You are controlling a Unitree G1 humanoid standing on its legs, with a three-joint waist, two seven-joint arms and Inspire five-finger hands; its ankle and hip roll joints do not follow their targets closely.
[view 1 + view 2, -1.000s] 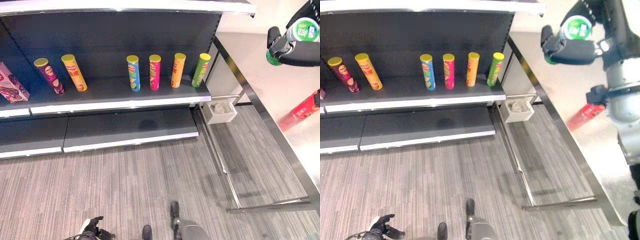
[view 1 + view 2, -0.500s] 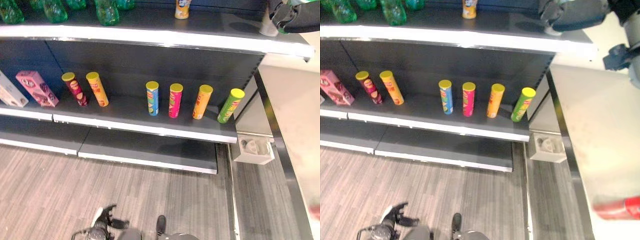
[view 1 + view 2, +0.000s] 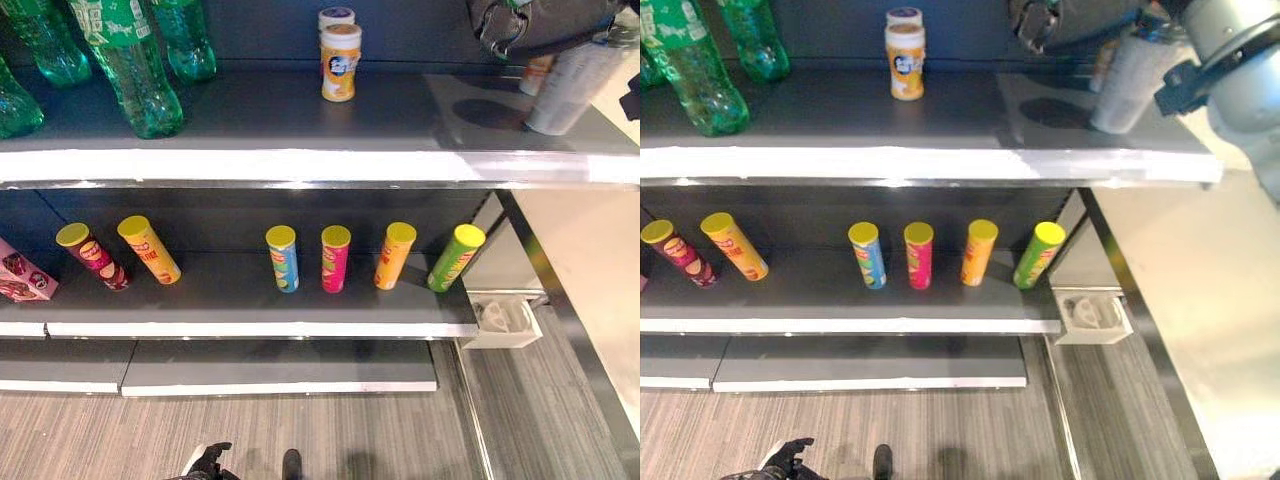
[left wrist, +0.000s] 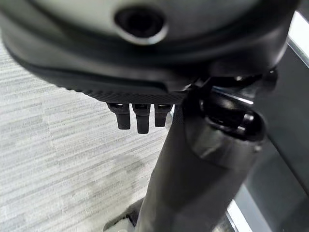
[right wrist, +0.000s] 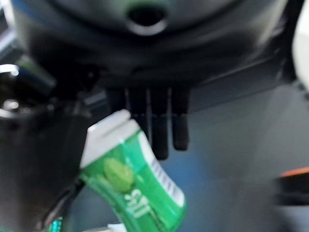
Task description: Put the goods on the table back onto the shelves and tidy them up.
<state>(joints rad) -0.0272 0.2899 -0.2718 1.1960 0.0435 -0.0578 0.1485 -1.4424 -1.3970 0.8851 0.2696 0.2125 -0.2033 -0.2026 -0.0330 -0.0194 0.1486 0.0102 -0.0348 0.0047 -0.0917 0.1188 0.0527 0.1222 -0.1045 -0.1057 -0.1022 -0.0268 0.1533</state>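
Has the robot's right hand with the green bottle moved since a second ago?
Yes. The right hand, holding the green bottle, has gone from over the steel table to above the top shelf.

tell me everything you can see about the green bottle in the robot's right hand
The green bottle wears a bright green label with white lettering and a pale lime picture; a white band edges one end. It looks like plastic. It lies tilted across the right hand, whose dark fingers reach past it, above the dark upper shelf.
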